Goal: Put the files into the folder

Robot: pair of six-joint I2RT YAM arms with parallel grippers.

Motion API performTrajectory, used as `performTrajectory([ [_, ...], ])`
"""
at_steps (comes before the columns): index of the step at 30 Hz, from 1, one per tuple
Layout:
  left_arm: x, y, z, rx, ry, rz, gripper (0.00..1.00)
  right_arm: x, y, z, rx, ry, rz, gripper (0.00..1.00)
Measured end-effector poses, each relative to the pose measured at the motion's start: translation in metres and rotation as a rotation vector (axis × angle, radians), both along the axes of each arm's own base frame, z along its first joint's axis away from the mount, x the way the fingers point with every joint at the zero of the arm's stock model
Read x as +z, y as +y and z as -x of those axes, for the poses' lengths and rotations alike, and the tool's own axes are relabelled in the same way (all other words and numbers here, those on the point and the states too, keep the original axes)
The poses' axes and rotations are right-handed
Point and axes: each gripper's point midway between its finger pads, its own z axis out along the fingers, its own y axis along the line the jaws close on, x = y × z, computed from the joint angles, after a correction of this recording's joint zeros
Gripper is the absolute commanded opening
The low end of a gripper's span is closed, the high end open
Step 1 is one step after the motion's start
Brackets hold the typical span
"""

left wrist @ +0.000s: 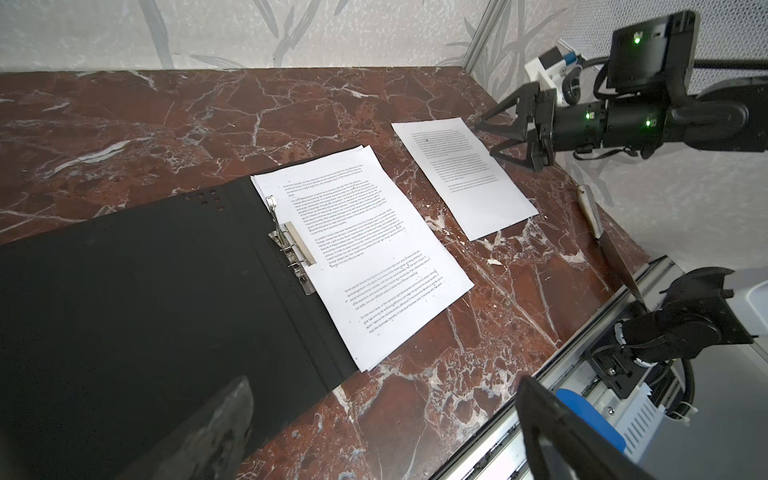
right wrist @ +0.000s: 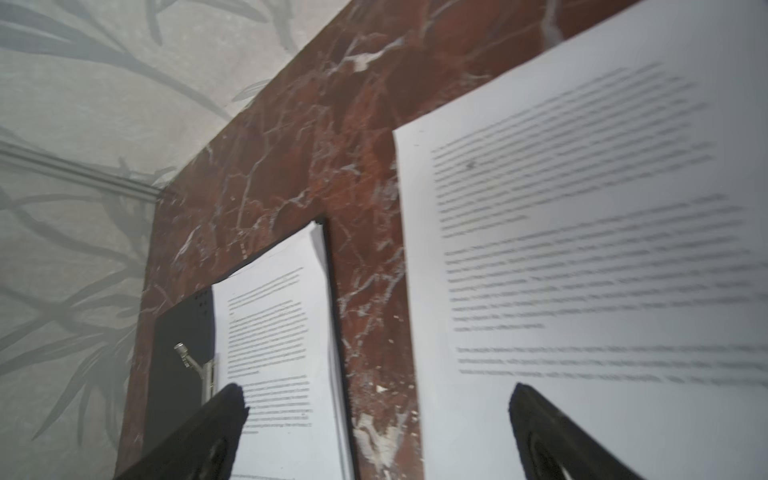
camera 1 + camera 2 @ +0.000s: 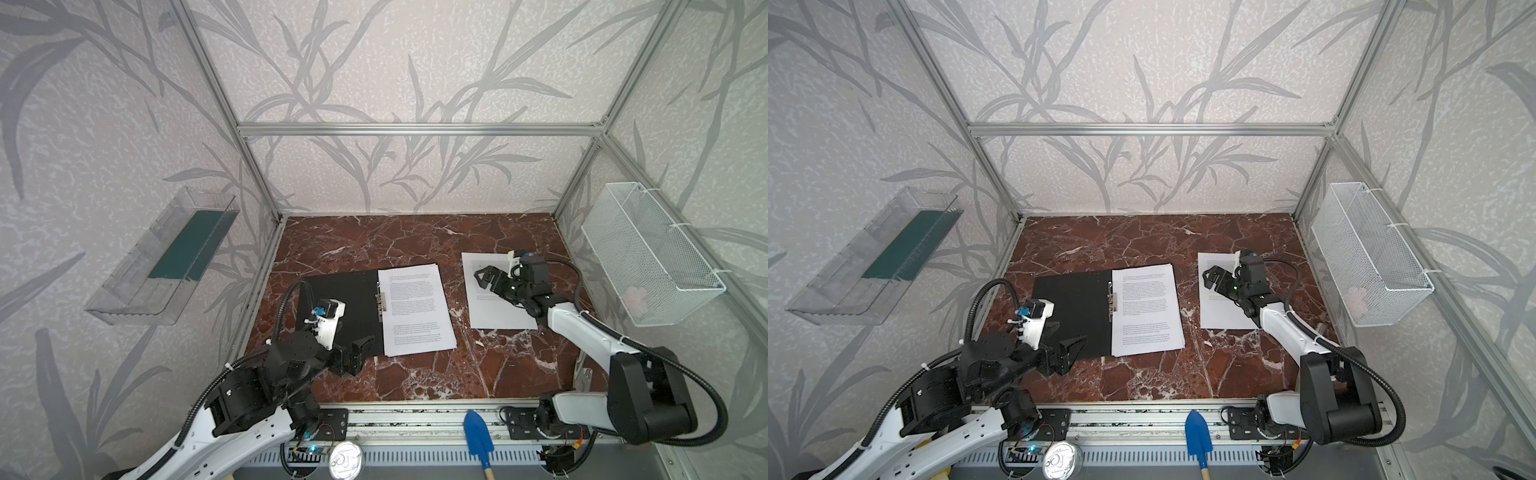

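Two sets of black jaws are both spread wide and empty. The right jaws hang just above the far part of a loose sheet [image 3: 486,311], a single white page of printed text lying flat on the red marble bench [image 3: 419,374]. In the right wrist view their two tips frame the strip of bench beside the page with nothing between them, and I cannot tell whether either tip touches the paper. The left jaws hover well above the near corner of the folder [image 3: 353,291], holding nothing. That folder, thin and black, lies open and flat left of centre. A metal clip [image 3: 382,301] runs along its spine, and a stack of printed sheets [image 3: 415,311] rests on its right-hand half, edges slightly fanned. A strip of bare bench separates the stack from the loose sheet, which lies near the folder on its right, outside it. The loose sheet looks very light, thin and floppy, and it sits flush on a smooth surface, so a pinch from straight above would likely slide off. A corner or an edge, lifted or buckled a little first, seems the best place to take hold, gently enough not to crease it. Further out, a clear tray [image 3: 124,291] holding a dark green panel [image 3: 187,245] hangs on the left wall, and a white wire basket [image 3: 648,257] hangs on the right wall.
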Motion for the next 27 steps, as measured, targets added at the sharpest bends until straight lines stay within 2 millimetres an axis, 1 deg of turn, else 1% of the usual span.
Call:
performTrajectory([
  [3, 0.000, -0.017, -0.010, -0.002, 0.020, 0.042, 0.99, -0.034, -0.023, 0.027, -0.066, 0.102, 0.030, 0.99],
  [5, -0.006, -0.036, -0.017, -0.025, 0.055, 0.064, 0.99, -0.050, -0.033, 0.041, -0.093, 0.159, 0.041, 0.99],
  [7, -0.017, -0.061, -0.025, -0.058, 0.108, 0.070, 0.99, -0.060, -0.039, 0.049, -0.111, 0.192, 0.047, 0.99],
  [10, -0.040, -0.104, -0.040, -0.115, 0.205, 0.046, 0.99, -0.065, -0.042, 0.053, -0.138, 0.210, 0.045, 0.99],
  [12, -0.061, -0.132, -0.050, -0.148, 0.280, 0.008, 0.99, -0.067, -0.042, 0.054, -0.142, 0.217, 0.037, 0.99],
  [15, -0.076, -0.165, -0.061, -0.188, 0.348, -0.007, 0.99, -0.071, -0.039, 0.054, -0.140, 0.233, 0.022, 0.99],
  [19, -0.076, -0.201, -0.077, -0.224, 0.378, 0.022, 0.99, -0.071, -0.033, 0.050, -0.133, 0.220, 0.004, 0.99],
  [22, -0.072, -0.221, -0.087, -0.245, 0.382, 0.051, 0.99, -0.070, -0.018, 0.049, -0.099, 0.205, -0.004, 0.99],
  [26, -0.073, -0.241, -0.097, -0.264, 0.389, 0.063, 0.99, -0.067, 0.009, 0.054, -0.022, 0.208, -0.053, 0.99],
  [27, -0.074, -0.245, -0.099, -0.267, 0.392, 0.064, 0.99, -0.066, 0.013, 0.056, -0.008, 0.211, -0.061, 0.99],
])
